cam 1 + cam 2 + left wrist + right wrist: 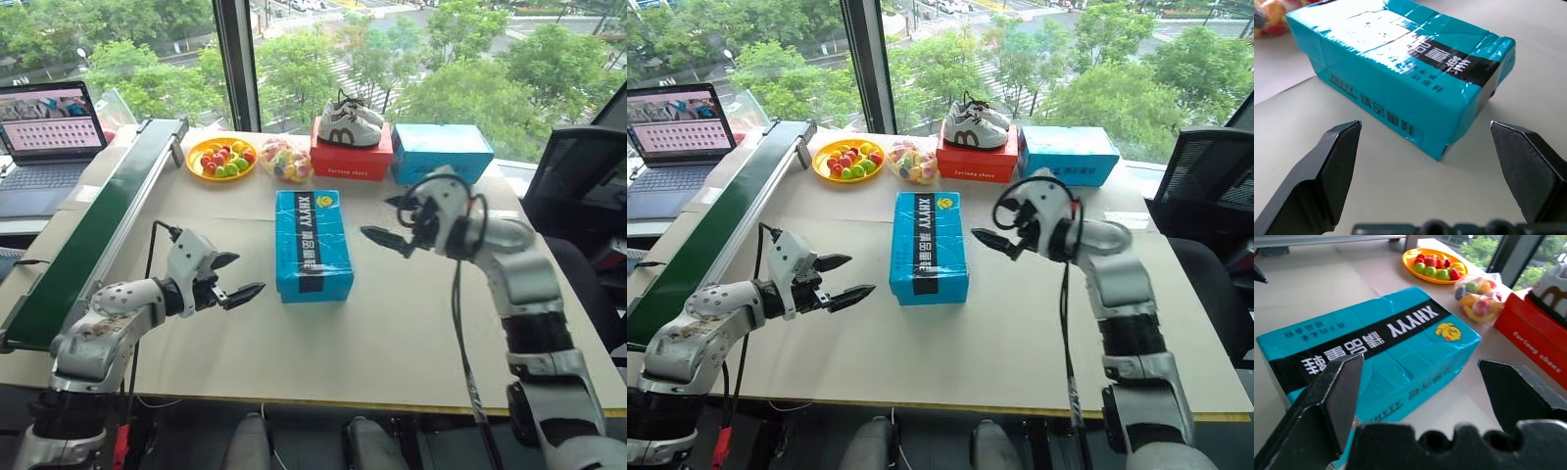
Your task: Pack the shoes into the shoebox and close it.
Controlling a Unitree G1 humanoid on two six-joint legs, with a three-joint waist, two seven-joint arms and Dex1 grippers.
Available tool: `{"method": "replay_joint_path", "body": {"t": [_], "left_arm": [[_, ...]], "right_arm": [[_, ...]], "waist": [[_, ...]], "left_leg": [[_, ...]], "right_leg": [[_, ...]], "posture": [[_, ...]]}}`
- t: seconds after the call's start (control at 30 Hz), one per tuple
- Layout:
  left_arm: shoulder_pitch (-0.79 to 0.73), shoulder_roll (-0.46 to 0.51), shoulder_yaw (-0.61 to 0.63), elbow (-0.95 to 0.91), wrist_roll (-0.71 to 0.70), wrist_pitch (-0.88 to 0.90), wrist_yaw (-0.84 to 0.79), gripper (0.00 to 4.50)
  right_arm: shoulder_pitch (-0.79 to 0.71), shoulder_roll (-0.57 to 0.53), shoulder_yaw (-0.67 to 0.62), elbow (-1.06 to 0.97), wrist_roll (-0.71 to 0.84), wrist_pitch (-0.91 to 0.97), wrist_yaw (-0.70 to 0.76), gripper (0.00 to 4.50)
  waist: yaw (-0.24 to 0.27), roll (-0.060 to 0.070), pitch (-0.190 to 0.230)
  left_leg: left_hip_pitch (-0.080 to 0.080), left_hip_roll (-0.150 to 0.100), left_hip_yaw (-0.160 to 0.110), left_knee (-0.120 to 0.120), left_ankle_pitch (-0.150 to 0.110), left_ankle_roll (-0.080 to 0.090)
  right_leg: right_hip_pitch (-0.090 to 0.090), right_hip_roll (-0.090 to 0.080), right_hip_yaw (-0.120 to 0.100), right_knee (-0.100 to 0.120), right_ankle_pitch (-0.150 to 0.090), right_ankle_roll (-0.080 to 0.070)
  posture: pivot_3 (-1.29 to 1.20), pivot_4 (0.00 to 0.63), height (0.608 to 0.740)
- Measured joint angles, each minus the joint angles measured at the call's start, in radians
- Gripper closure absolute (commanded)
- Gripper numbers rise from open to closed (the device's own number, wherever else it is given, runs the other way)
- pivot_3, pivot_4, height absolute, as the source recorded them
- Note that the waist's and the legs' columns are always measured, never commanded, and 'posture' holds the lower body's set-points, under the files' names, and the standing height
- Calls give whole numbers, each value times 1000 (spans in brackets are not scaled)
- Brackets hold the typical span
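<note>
Shoebox point(313, 245): glossy blue cardboard, rectangular, lid down, mid-tabletop point(411, 323).
Left gripper point(233, 277): black fingers spread.
Right gripper point(387, 222): spread too.

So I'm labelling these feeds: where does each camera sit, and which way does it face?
Left eye and right eye: on the head, looking forward and down at the table; both arms show.
Left wrist: on the left arm, facing the shoebox corner between the open left gripper.
Right wrist: on the right arm, facing the shoebox top between the open right gripper.
All share the shoebox.
</note>
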Motion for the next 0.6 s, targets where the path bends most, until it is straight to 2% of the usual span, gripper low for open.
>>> {"method": "replay_joint_path", "body": {"t": [0.1, 0.3, 0.47, 0.53, 0.6], "left_arm": [[30, -73, 15, 66, 43, -68, 79, 0], [109, -207, 43, 149, 119, -266, 210, 0], [166, -314, 72, 198, 158, -372, 324, 0], [192, -381, 76, 204, 159, -373, 380, 0], [209, -408, 70, 212, 172, -376, 410, 0]], "right_arm": [[117, 19, -69, -8, 11, -8, -80, 27], [311, 94, -78, -48, 8, -94, -165, 27], [373, 164, -80, -18, 1, -184, -241, 27], [384, 217, -81, 41, -2, -228, -288, 27], [385, 242, -81, 87, -4, -249, -318, 27]], "waist": [[-1, 0, 0], [-6, 0, -1], [-3, -1, -1], [-3, -1, -1], [-3, -1, -1]], "left_leg": [[0, -1, 0, 2, 0, 0], [3, -1, 0, 1, 0, 0], [4, -1, 0, 2, 0, 0], [4, -1, 0, 2, 0, 0], [4, -1, 0, 2, 0, 0]], "right_leg": [[0, -1, 1, 0, 1, 1], [2, 0, 2, 0, 0, 1], [4, -1, 1, 0, 1, 1], [5, -1, 1, 0, 1, 2], [4, -1, 1, 0, 1, 2]], "posture": [[0, 150, 740], [0, 150, 740], [0, 150, 740], [0, 150, 740], [0, 150, 740]]}}
